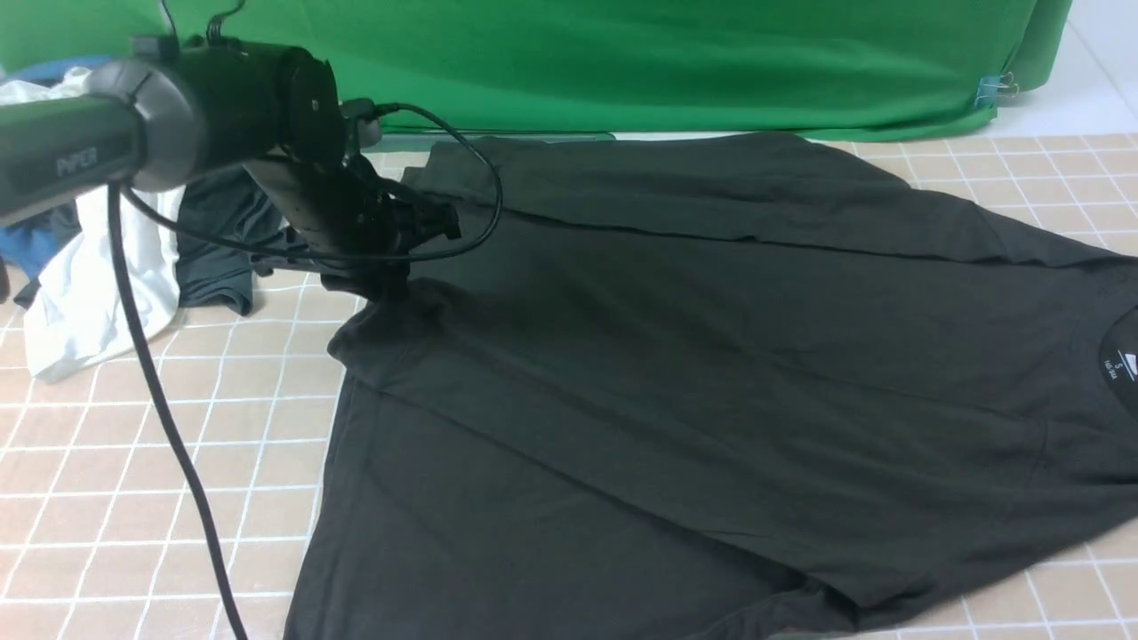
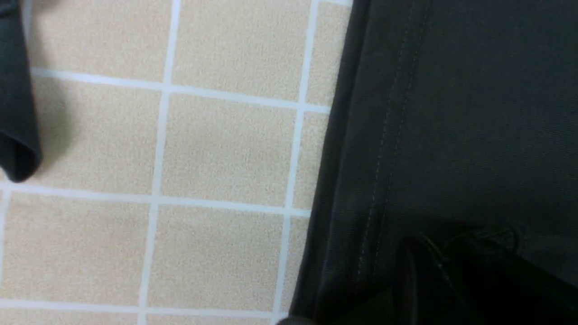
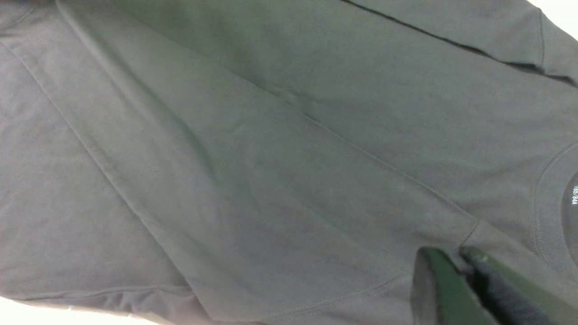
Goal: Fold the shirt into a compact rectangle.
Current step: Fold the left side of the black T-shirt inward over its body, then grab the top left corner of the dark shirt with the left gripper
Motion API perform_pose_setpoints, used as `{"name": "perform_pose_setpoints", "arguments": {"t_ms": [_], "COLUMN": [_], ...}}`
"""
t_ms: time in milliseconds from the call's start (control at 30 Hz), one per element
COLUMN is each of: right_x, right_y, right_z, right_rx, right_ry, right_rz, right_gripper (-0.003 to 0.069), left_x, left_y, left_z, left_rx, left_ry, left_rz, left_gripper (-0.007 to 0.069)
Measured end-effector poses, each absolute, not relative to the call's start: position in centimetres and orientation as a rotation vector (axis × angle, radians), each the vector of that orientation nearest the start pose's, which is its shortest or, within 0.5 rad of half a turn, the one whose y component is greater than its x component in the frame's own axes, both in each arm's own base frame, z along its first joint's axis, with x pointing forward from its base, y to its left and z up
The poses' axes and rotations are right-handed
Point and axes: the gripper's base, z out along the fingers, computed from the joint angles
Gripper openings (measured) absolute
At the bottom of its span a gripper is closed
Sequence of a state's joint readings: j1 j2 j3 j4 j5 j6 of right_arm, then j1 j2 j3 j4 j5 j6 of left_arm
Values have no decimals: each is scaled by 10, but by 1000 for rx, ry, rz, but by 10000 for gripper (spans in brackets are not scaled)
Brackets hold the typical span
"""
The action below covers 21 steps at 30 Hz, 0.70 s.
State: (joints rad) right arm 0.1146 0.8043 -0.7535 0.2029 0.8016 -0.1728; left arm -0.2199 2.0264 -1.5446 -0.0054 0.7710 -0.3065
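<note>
A black shirt (image 1: 711,356) lies spread flat across the tiled mat (image 1: 133,462). Its neck label (image 1: 1122,364) is to the robot's right, and a fold line runs along its far side, near the green backdrop (image 1: 622,62). In the front view only the left arm shows. The left gripper (image 1: 391,280) is down at the shirt's left edge, dark against dark cloth, so its opening cannot be told. The left wrist view shows the stitched hem (image 2: 384,135) flat on the tiles, with blurred fingertips over it.

The right gripper (image 3: 449,259) appears only in its own wrist view. It sits close to the collar, jaws narrow, with no shirt between them.

A white garment (image 1: 80,311) and a grey garment (image 1: 218,240) lie heaped at far left, apart from the shirt.
</note>
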Motion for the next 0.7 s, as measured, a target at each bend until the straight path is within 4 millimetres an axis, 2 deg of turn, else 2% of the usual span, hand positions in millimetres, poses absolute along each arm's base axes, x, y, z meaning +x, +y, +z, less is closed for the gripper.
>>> {"name": "perform_pose_setpoints", "arguments": {"t_ms": [100,167,233,300,367,500,700], "right_x": [145,145,145,145,145,145,147], "right_y": [30,30,30,30,30,30,30], "right_z": [323,323,323,323,323,323,325], "right_rx": [-242,-242,-242,-241,-240,-237,-198], "right_ry": [2313,2313,2313,2310,2307,2302,2287], "right_rz": [211,211,211,211,210,210,224], "right_gripper": [71,71,71,71,71,71,71], "left_x": [434,439,453,464,471,494,523], "left_y": [-94,-91,-81,-74,-70,-74,-83], "left_z": [218,226,248,260,263,251,201], "left_rx": [-149,-186,-288,-363,-406,-438,-495], "left_ry": [2694,2669,2597,2550,2529,2523,2559], "left_rz": [-170,-189,-286,-382,-452,-592,-680], "left_gripper": [271,311,408,461,493,527,517]}}
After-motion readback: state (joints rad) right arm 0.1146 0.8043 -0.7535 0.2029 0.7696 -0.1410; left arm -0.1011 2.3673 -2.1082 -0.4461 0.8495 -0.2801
